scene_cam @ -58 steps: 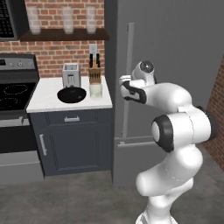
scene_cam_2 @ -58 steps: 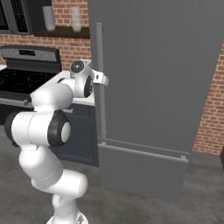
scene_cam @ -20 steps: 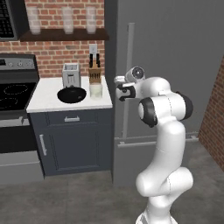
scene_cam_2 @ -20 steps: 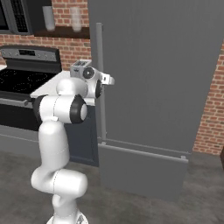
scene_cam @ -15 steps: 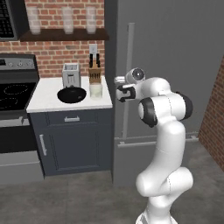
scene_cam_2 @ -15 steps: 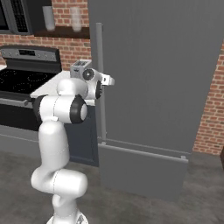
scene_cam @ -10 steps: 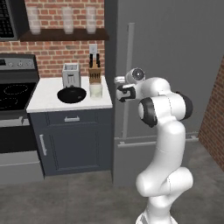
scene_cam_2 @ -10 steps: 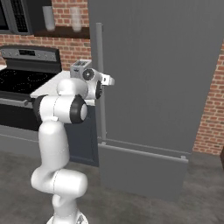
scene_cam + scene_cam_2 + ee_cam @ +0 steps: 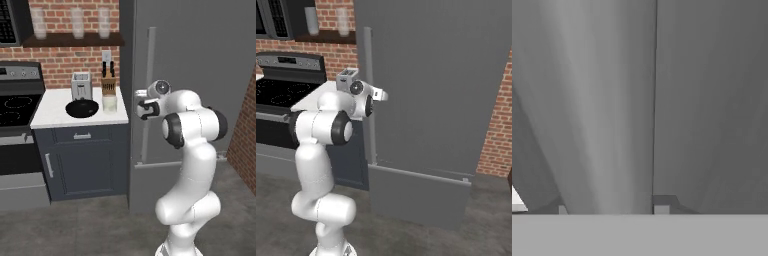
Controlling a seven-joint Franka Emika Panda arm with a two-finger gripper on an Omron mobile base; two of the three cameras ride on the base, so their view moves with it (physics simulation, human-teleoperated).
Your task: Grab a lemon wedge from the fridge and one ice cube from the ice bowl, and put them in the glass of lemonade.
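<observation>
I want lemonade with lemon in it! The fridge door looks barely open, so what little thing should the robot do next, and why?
Probably pinch the handle and pull. The fridge is barely open, so no lemon can be reached. The pincer sits right at the long pale bar, and in the hand view the bar runs up between the fingertips, which seem to straddle it. Whether they grip it already is unclear.

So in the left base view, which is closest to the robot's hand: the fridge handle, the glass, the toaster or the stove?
1. Fridge handle, right at the gripper.
2. Glass, on the counter's near end.
3. Toaster, further along, by the wall.
4. Stove, past the counter.
</observation>
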